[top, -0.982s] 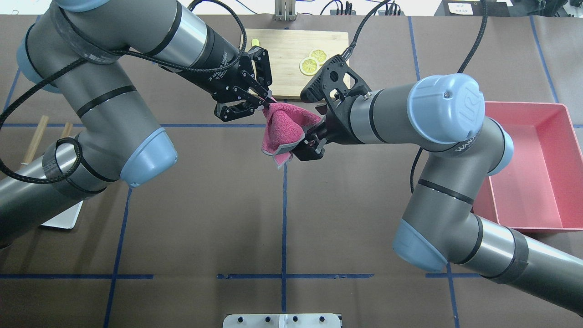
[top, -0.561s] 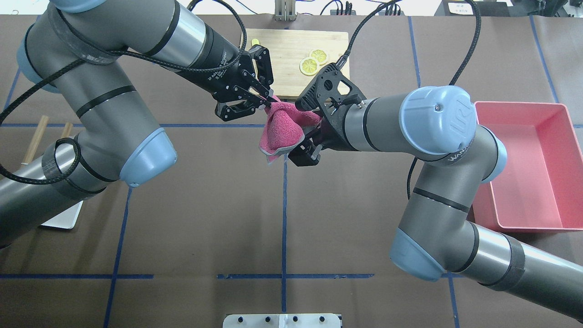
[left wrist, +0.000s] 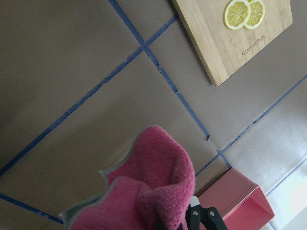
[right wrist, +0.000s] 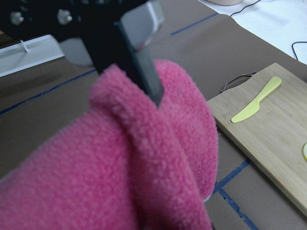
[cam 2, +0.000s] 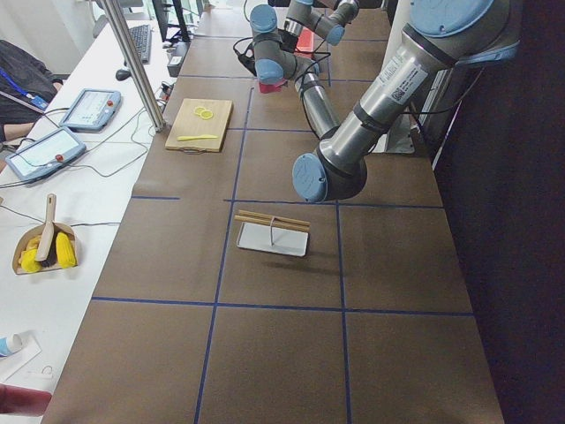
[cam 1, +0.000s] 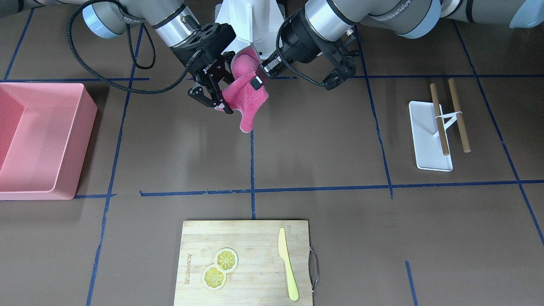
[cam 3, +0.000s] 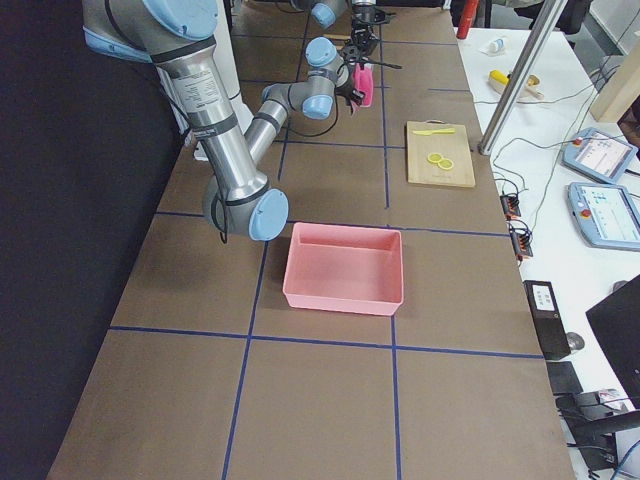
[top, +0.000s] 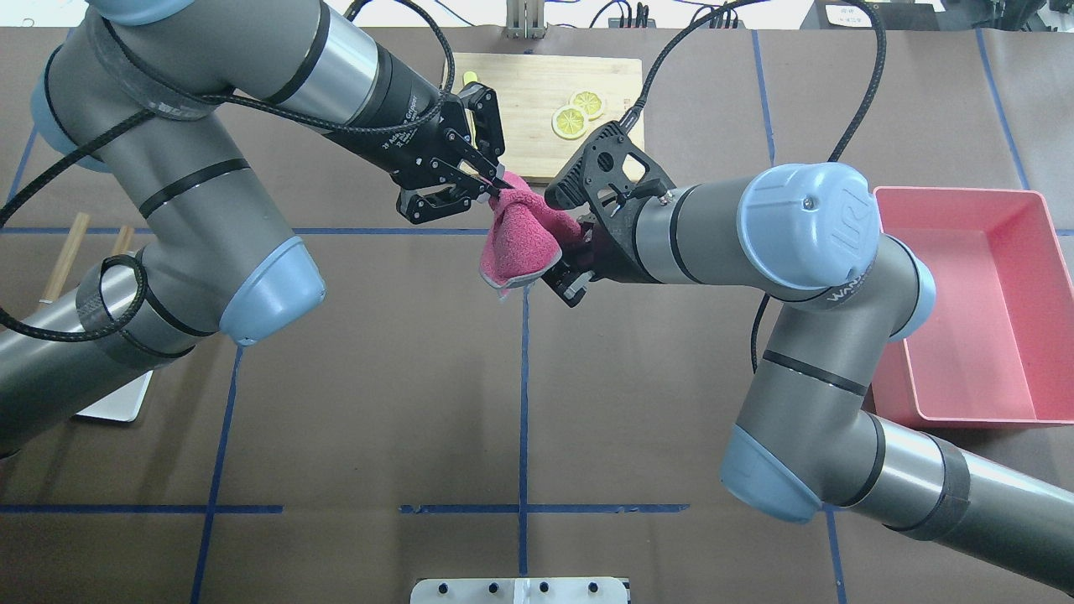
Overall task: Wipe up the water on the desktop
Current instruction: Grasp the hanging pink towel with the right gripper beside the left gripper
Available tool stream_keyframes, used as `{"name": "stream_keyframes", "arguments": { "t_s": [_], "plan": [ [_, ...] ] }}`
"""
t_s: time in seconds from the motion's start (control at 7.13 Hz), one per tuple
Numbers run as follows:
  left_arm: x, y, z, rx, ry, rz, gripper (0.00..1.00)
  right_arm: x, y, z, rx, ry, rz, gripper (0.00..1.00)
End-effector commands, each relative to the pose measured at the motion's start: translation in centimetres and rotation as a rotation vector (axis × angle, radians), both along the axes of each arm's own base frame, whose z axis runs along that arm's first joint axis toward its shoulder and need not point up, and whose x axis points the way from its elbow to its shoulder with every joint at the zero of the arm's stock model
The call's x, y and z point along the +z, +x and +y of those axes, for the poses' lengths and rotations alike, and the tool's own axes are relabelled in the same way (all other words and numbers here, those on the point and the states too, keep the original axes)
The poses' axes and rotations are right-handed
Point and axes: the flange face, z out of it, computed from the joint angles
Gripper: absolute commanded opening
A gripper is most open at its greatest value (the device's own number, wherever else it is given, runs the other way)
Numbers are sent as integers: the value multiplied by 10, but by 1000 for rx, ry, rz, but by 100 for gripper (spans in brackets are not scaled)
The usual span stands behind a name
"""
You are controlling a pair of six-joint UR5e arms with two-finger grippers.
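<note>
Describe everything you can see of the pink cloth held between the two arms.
The pink cloth is a fuzzy, terry-like towel with a pale grey edge trim. It is bunched and folded and hangs in the air, clear of the desktop, near a crossing of blue tape lines. The left pincer pinches its upper corner. The right pincer is closing on a fold at its lower side. Its lowest tip droops free. Whether it is wet cannot be told.

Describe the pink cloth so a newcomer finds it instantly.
Start at the middle of the dark-brown desktop, where the two arms meet. Hanging above it, pinched by the left tool with the right tool alongside, is the pink cloth. It is a fuzzy, bunched magenta rag with a grey hem, softer and deeper in colour than the rigid pale-pink bin.
</note>
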Motion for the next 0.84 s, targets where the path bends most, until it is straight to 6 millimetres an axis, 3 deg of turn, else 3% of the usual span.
{"name": "stream_keyframes", "arguments": {
  "t_s": [0.0,0.14,0.28,0.42,0.56,0.7],
  "plan": [
    [2,0,0,1,2,-2,6,-1,2,3,-6,-1,-7,0],
    [3,0,0,1,4,-3,6,-4,4,4,-6,2,-12,0],
    [4,0,-1,0,8,-4,15,-3,5,3,-4,0,-9,0],
    [5,-1,0,6,53,2,71,-3,5,3,-4,1,-8,0],
    [14,-3,-1,11,94,-10,100,-3,6,3,-3,-2,-4,0],
    [31,-7,-2,21,166,-33,100,0,8,2,0,-6,3,0]
  ]
}}
